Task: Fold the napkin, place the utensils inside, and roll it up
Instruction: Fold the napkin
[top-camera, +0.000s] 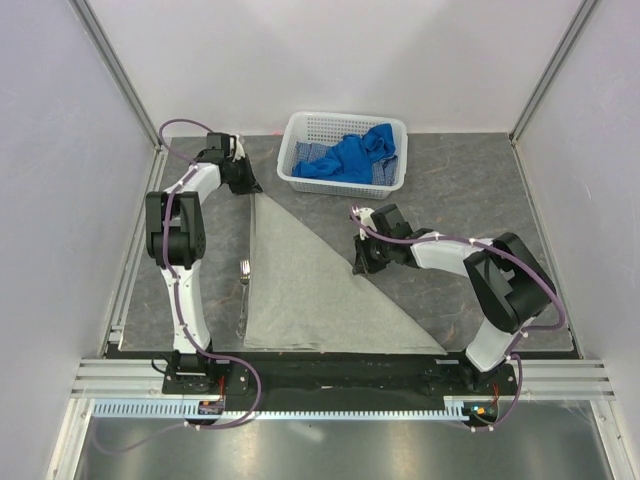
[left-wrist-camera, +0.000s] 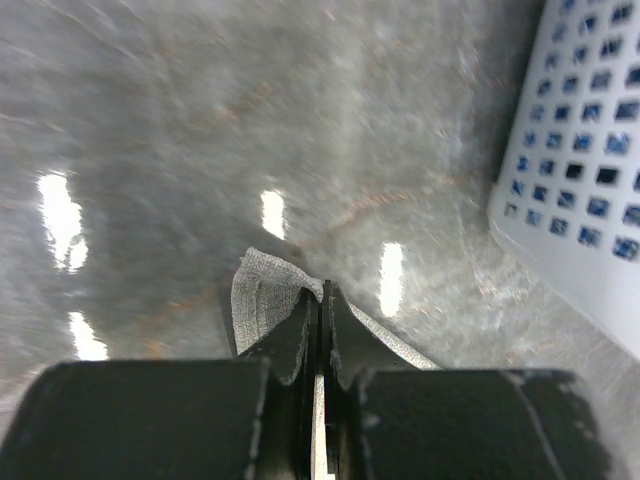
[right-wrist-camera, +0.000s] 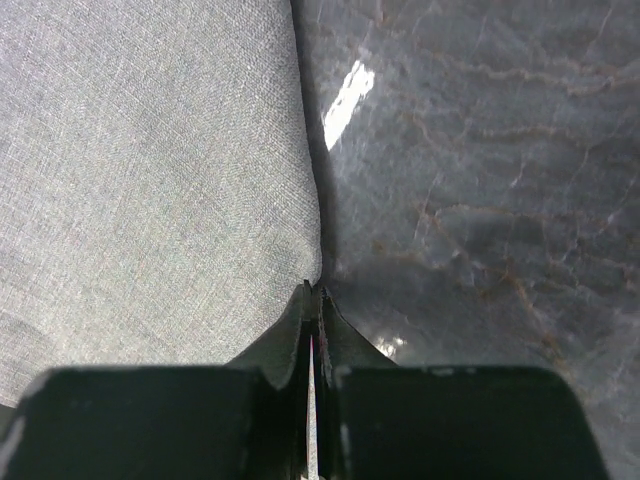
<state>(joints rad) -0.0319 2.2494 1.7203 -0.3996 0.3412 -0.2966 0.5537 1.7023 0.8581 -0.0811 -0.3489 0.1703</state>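
The napkin (top-camera: 300, 290) lies on the worktop (top-camera: 470, 200) as 1 flat triangle, its far corner pinched in the left gripper (top-camera: 245, 185), whose jaws in the left wrist view are pressed together on a small bunched tip of cloth beside the white basket (top-camera: 292, 150) of blue cloths (top-camera: 350, 158). The right gripper (top-camera: 360, 265) is closed on the napkin's long slanted edge about midway along, though its own fingers hide how much cloth lies between them. The fork (top-camera: 243, 278) lies along the napkin's left edge, too small to tell whether it touches the cloth.
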